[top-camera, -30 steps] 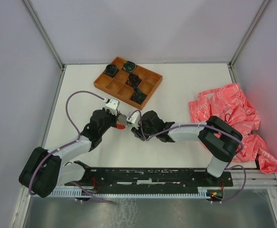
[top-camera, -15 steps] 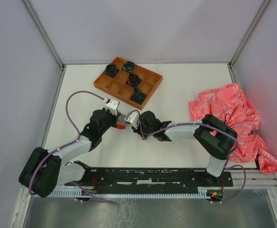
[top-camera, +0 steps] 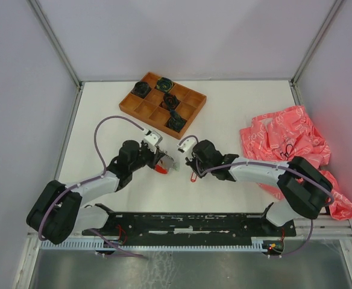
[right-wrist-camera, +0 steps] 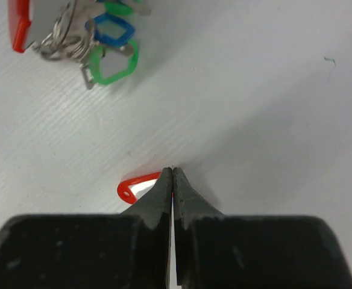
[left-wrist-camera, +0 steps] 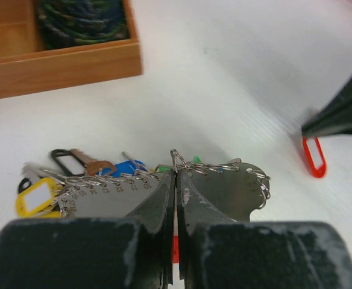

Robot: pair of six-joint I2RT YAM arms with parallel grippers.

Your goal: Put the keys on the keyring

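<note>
- The right gripper [right-wrist-camera: 173, 171] has its jaws pressed together on the near end of the red-tagged key [right-wrist-camera: 134, 186]. The tag's loop sticks out to the left of the tips, flat on the table [right-wrist-camera: 260, 90]. The bite looks thin, at the tag's edge only.
- The left gripper [left-wrist-camera: 176, 173] is clamped on the keyring [left-wrist-camera: 224, 188], whose grey metal part spreads to both sides of the closed tips, low over the table.
- Keys already hang from the ring beyond the left tips: a yellow tag [left-wrist-camera: 34, 198] far to the left, a blue tag [left-wrist-camera: 131, 167] and a green tag [right-wrist-camera: 113, 63] nearer the middle.
- Seen from the right wrist, the ring's red corner [right-wrist-camera: 19, 21] lies ahead and to the left, near but apart from the pinched key.
- Step in hand, as I judge it: moving the red-tagged key away from the keyring to set it down.
- The next move calls for opening the right gripper to let go of the key, then gripping again. The left arm must present the keyring's opening steadily.
- Room: bare table lies ahead and right of the right gripper. The wooden tray [left-wrist-camera: 61, 67] with its coiled bundles [left-wrist-camera: 82, 18] sits beyond and left of the left gripper, and the pink bag [top-camera: 284, 141] is well off behind the right arm.
- The tight spot is the gap between the two grippers themselves.
</note>
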